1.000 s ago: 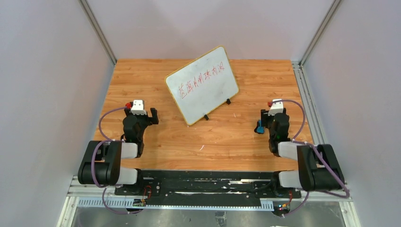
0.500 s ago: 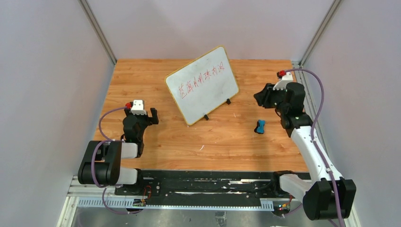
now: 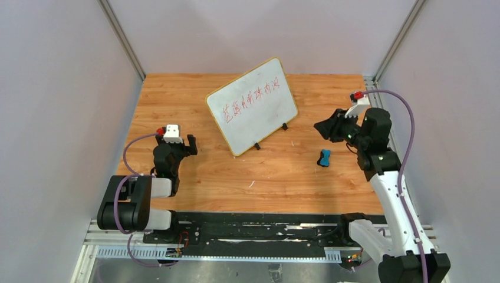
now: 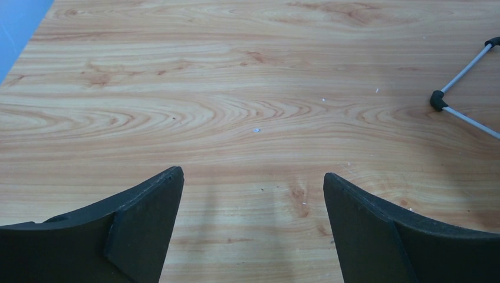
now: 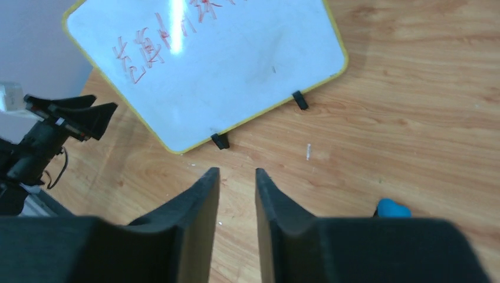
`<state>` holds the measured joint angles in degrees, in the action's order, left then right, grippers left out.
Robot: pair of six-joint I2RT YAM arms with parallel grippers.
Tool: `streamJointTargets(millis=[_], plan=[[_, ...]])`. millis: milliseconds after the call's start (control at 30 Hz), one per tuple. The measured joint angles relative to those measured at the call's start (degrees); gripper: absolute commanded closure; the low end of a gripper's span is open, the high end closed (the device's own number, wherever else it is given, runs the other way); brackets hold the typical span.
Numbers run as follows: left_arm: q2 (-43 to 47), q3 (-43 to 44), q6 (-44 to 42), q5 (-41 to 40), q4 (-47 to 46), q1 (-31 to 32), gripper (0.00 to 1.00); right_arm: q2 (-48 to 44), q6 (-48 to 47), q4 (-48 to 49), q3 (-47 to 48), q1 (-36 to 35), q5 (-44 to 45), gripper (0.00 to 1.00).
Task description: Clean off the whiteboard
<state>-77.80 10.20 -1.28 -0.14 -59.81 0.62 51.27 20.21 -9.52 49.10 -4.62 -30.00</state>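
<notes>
Probably lab test cell: plain grey walls [image 3: 59, 88], aluminium posts [image 3: 121, 38], wooden table [image 3: 177, 94], black mounting rail [image 3: 253, 227].

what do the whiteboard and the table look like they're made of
Whiteboard: smooth, glossy white face, probably coated board or plastic, since the right wrist view shows a bright glare streak across it. Table: light brown wood grain with knots and a low sheen. Whether it is solid wood or printed laminate, the pictures cannot tell.

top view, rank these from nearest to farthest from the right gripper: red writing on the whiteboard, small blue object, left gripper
1. small blue object, just below the right gripper in this view
2. red writing, up-left on the whiteboard
3. left gripper, far left side
</notes>
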Motion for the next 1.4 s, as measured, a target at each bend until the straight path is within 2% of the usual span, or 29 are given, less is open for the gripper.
streamJointTargets(millis=[133,267,333,500,700,867,1167,1400], plan=[[-0.02,0.00,-0.33,0.96,-0.04,0.00,0.21,5.42,0.66,-10.58,7.28,-0.02,8.39,0.72],[1.05,0.20,-1.36,3.34,1.55,0.00,0.17,13.31,0.04,-19.21,11.30,0.00,16.90,0.70],[4.26,2.27,-1.88,4.57,8.39,0.00,0.14,15.26,-0.17,-22.64,11.34,0.00,19.91,0.69],[13.53,15.45,-2.36,10.51,26.25,0.00,0.12,18.56,-0.66,-29.86,12.13,0.00,26.29,0.66],[15.61,28.39,1.77,22.43,39.17,0.00,0.23,22.27,-0.87,-32.13,12.98,0.00,29.77,0.57],[14.62,30.53,4.66,29.83,45.51,0.00,0.23,29.22,-1.01,-32.04,13.16,0.00,30.27,0.52],[13.40,31.39,4.52,33.88,51.98,0.00,0.25,44.04,-0.46,-29.11,15.23,0.00,28.39,0.53],[9.70,34.12,4.76,35.43,52.63,0.33,0.26,45.37,-0.24,-27.98,15.23,0.00,28.24,0.53]])
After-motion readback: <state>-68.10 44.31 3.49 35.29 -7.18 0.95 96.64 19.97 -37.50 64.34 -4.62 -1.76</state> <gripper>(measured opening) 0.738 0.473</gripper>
